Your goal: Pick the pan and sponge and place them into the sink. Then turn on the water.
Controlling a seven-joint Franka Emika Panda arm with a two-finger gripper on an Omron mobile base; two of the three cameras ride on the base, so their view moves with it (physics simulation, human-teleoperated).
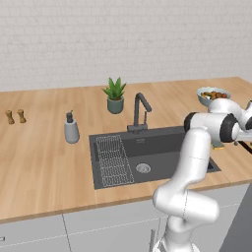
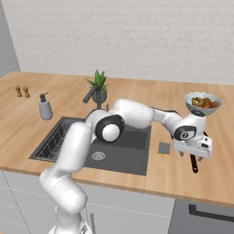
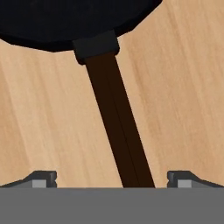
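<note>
The black pan [image 3: 65,22] lies on the wooden counter, and its long dark brown handle [image 3: 116,122] runs straight down between my fingertips [image 3: 43,178]. My gripper [image 3: 113,180] is open and straddles the handle without touching it. In the right base view my gripper [image 2: 193,156] hovers low over the counter right of the sink [image 2: 137,157]; it hides most of the pan, and only the handle's end [image 2: 195,165] sticks out. The yellow sponge [image 2: 164,149] lies flat between the sink's right rim and my hand. The sink [image 1: 162,147] holds a wire rack [image 1: 113,160] on its left side.
A grey fruit bowl [image 2: 203,103] stands just behind my hand. The dark faucet [image 1: 141,110] and a potted plant [image 1: 115,94] stand behind the sink. On the left are a soap dispenser [image 1: 71,129] and two small shakers [image 1: 15,116]. The counter's front edge is close.
</note>
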